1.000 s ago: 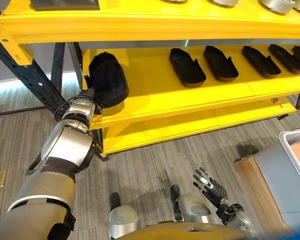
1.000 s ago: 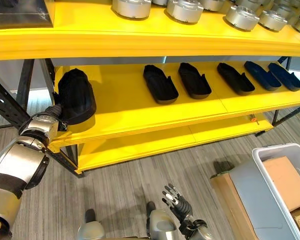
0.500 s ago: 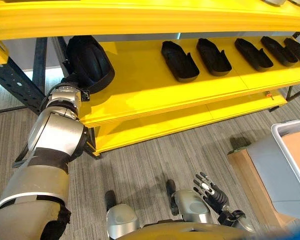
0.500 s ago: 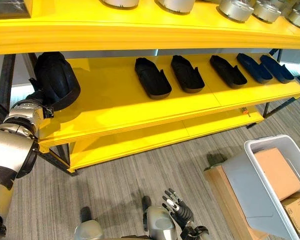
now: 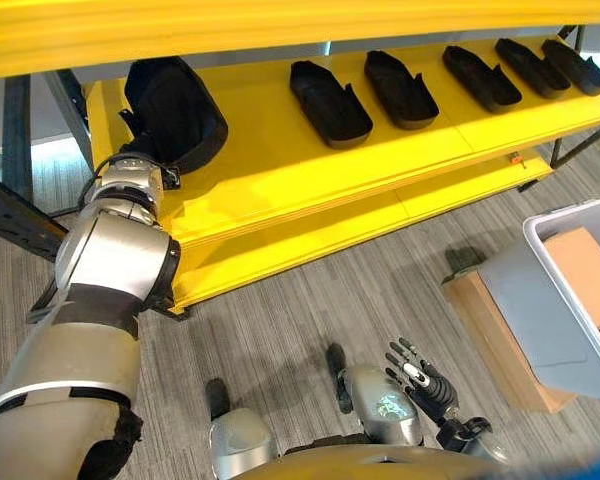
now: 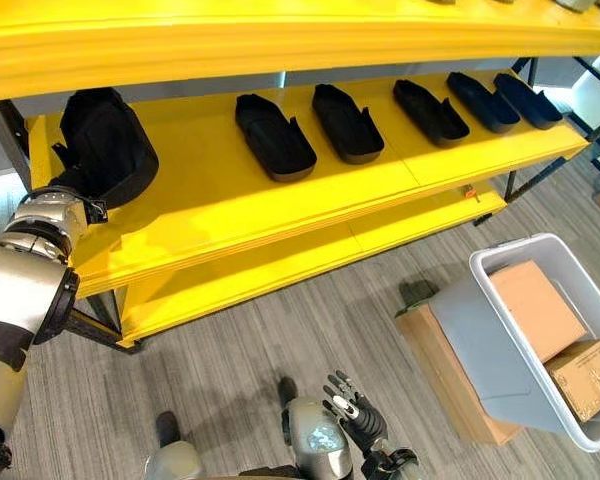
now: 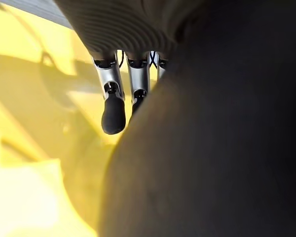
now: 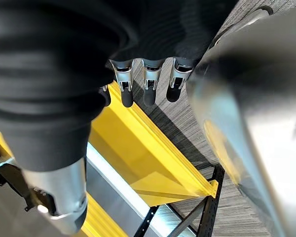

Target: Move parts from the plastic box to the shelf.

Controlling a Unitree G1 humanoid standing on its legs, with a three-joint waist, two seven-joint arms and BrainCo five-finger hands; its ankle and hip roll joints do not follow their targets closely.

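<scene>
while left hand (image 7: 113, 106) fingers grip black part (image 5: 172, 108), long axis points into shelf (image 5: 280, 175).

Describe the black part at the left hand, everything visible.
The black part is a matte, shoe-shaped shell, hollow, looking like moulded plastic or foam. It is held tilted up over the left end of the yellow shelf, its open side facing out, well apart from the row of similar black parts lying flat to its right. The left hand is against it: in the wrist view its dark bulk lies beside the fingers, but the grip is hidden.
</scene>
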